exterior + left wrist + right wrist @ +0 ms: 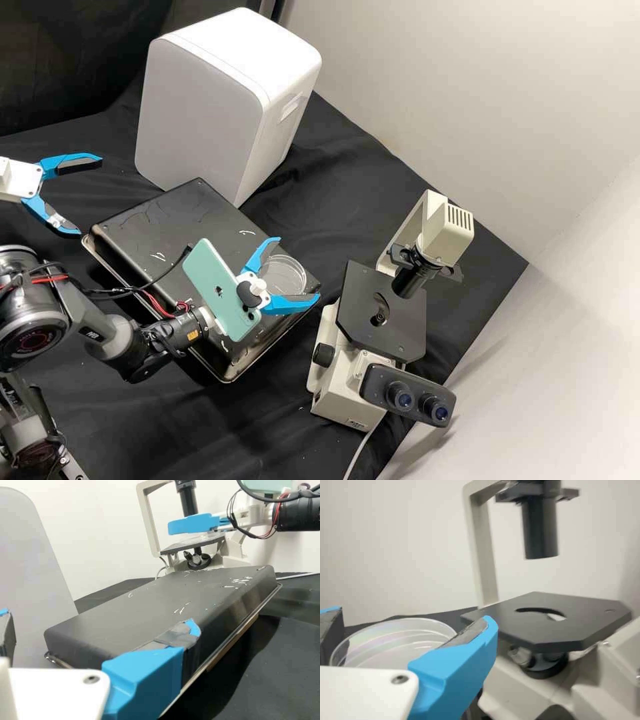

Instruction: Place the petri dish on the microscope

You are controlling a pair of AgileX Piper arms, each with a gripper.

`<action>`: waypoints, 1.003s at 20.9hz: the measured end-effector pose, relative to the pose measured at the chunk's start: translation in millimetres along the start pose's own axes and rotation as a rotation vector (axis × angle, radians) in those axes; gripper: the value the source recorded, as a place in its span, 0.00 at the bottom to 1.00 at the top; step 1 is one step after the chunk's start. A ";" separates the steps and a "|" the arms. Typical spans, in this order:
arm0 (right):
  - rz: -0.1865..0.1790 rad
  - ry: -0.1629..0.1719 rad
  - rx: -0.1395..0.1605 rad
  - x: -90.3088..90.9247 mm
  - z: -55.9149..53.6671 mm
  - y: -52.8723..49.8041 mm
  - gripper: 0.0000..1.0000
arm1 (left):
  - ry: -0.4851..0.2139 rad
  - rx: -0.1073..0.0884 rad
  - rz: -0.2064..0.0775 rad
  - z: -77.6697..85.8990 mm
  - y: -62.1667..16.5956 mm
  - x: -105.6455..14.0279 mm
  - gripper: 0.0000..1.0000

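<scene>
Closest to the high camera, the right arm (100,333) comes in from the lower left with a teal wrist camera (220,290) mounted behind its pincer. The right pincer (298,270) is grasping the petri dish (283,273): its two blue fingers are spread wide, one on each side of the clear round dish, and in the right wrist view both press against the dish's rim. The dish is held level over the corner of the black-topped metal tray (153,233) nearest the microscope (333,373). It sits just beside the microscope's black stage (393,327) but not on it. From the left wrist view, the right pincer's blue finger hangs clear above the tray's top.

The microscope stands on the tabletop (333,173) to the right of the tray. Its eyepieces (417,400) face the near edge, and its dark column (413,277) points down at the hole in the stage.

The left pincer (88,195) is released, fingers wide apart with nothing between them. It hovers at the far left, near the tray's opposite end and well apart from the dish. A white box (227,100) with rounded corners stands behind the tray, near the wall.
</scene>
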 end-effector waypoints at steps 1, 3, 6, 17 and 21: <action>0.005 0.000 0.004 0.6 0.2 1.3 0.00 | 0.000 0.000 0.000 0.0 0.0 0.0 1.00; 0.004 -0.002 0.009 0.7 0.6 1.0 0.00 | 0.000 0.000 0.000 0.0 0.0 0.0 1.00; -0.001 -0.009 0.021 1.5 2.5 -0.2 0.00 | 0.000 -0.001 -0.002 0.0 -0.3 0.1 1.00; 0.039 -0.059 0.011 32.5 22.1 10.4 0.00 | 0.001 -0.010 -0.012 0.4 -2.4 1.2 1.00; 0.080 -0.087 0.001 39.0 32.0 23.6 0.00 | 0.008 -0.019 -0.021 0.4 -4.2 2.1 1.00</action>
